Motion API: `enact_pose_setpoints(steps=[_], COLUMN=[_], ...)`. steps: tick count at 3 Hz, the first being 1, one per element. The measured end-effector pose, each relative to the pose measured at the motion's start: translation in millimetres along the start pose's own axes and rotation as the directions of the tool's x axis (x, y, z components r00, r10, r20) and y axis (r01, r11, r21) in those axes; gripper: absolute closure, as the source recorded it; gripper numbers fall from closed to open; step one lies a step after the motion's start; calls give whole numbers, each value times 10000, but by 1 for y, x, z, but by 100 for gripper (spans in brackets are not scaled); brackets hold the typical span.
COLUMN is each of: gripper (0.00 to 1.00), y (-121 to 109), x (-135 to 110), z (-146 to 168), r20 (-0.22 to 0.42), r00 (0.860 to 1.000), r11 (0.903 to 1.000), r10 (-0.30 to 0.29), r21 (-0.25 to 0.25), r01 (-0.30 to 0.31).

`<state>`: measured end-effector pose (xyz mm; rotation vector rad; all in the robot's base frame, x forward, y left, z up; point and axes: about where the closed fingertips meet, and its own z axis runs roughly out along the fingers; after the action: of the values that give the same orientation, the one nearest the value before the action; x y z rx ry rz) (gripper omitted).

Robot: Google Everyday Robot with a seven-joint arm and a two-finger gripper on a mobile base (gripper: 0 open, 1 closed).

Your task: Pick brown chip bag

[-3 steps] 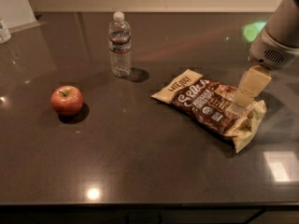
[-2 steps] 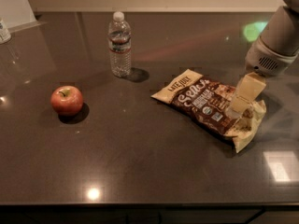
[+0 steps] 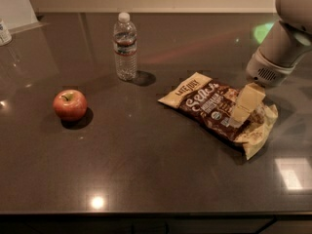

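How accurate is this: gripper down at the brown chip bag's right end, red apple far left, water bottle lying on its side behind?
One error: the camera view shows the water bottle standing upright, not on its side. The gripper is at the brown chip bag's right end; the red apple sits far left.

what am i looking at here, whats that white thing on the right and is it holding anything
There is one picture, from a single camera looking down on a dark counter; where that camera is mounted is not known. The white shape at the upper right is the arm of a mobile robot. The cream piece at its end is the gripper, its grabbing tool, lowered onto the right part of a brown chip bag. The bag lies flat on the counter, and it is not gripped yet. Further left are a red apple and an upright water bottle, both untouched.
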<state>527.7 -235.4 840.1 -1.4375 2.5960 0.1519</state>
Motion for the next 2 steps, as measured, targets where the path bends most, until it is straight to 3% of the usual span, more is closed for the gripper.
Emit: enact_pose_setpoints(steps=[2], gripper=[39], y=[3], x=[-7], z=[5], r20=[-45], r00=[9999], r11=[9999], r10=[-117], r21=[-82], r01=[116])
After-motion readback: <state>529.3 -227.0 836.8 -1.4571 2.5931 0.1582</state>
